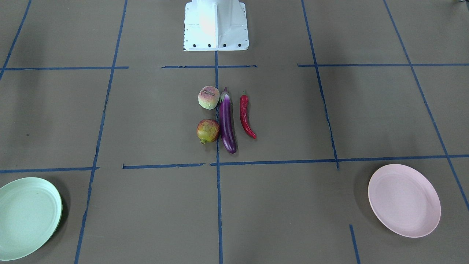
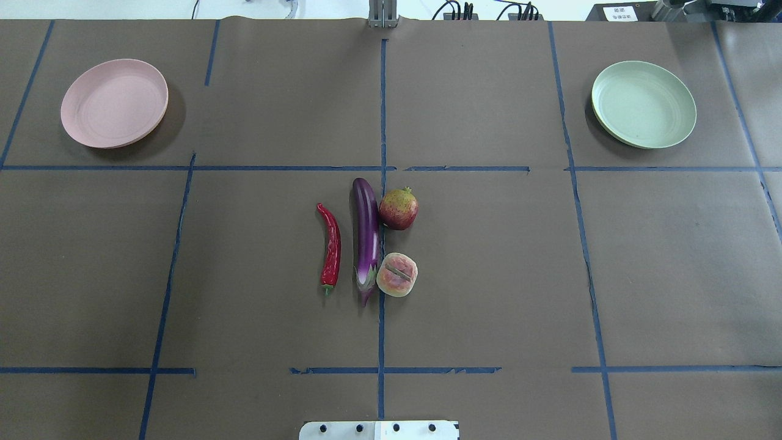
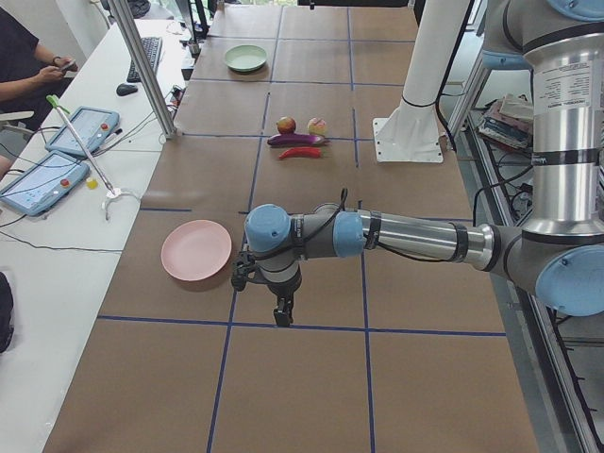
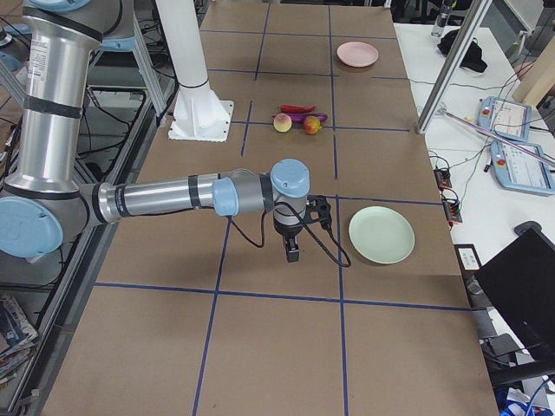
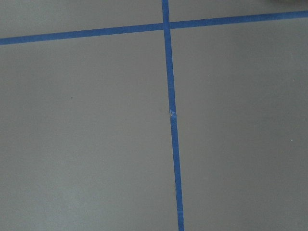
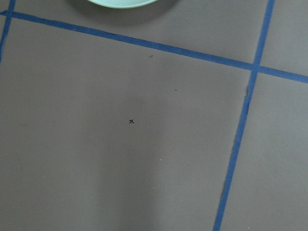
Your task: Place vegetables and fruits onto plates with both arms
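The purple eggplant [image 2: 366,235] lies at the table's middle, with the red chili pepper [image 2: 332,247] on its left. The pomegranate-like fruit [image 2: 398,209] and the peach-like fruit [image 2: 397,275] are on its right. The pink plate [image 2: 114,102] sits far left and the green plate [image 2: 643,104] far right, both empty. My left gripper [image 3: 282,316] shows only in the exterior left view, high over the table beside the pink plate [image 3: 196,250]. My right gripper [image 4: 293,254] shows only in the exterior right view, beside the green plate [image 4: 381,234]. I cannot tell whether either is open or shut.
The white base block [image 1: 216,25] stands at the robot's edge of the table. Blue tape lines [image 2: 382,110] cross the brown table cover. A side bench with tablets [image 3: 42,179] and a metal post [image 3: 142,66] runs along the far side, with a person [image 3: 24,57] there.
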### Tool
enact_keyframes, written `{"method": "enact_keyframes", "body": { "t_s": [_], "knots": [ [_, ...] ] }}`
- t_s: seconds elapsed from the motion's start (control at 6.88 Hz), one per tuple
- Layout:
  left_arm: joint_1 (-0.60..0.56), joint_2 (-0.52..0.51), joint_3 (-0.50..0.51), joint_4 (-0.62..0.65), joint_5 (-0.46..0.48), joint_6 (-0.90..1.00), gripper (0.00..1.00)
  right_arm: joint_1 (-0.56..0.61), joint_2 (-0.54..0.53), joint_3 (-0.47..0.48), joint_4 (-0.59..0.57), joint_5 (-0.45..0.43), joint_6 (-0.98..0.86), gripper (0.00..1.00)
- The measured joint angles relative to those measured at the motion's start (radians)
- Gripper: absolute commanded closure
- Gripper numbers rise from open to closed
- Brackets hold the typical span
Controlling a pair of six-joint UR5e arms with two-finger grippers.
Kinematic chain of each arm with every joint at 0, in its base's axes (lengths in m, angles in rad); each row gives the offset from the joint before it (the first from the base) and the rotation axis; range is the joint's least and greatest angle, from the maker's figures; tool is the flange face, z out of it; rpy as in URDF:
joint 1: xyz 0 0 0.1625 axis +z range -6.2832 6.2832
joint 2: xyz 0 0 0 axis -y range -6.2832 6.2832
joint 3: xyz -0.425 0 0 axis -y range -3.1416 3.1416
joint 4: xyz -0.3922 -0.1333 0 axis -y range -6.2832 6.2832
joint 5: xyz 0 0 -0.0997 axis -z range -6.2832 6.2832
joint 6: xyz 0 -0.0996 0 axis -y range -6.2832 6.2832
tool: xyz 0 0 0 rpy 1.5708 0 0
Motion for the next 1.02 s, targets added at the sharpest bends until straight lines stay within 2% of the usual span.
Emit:
{"method": "enact_keyframes", "body": {
  "t_s": [0.15, 0.58, 0.73, 1.02],
  "knots": [
    [0.000, -0.005, -0.002, -0.002, 0.000, 0.003, 0.00, -0.055, 0.028, 0.015, 0.014, 0.007, 0.083, 0.00],
    [-0.001, -0.005, -0.001, -0.031, -0.002, 0.006, 0.00, -0.244, 0.227, 0.044, 0.043, 0.007, 0.485, 0.00],
    [-0.001, -0.005, -0.002, -0.034, -0.002, 0.007, 0.00, -0.323, 0.302, 0.059, 0.044, -0.010, 0.629, 0.00],
    [0.000, -0.005, -0.001, -0.040, -0.003, 0.008, 0.00, -0.505, 0.477, 0.069, 0.043, -0.107, 0.945, 0.00]
  ]
}}
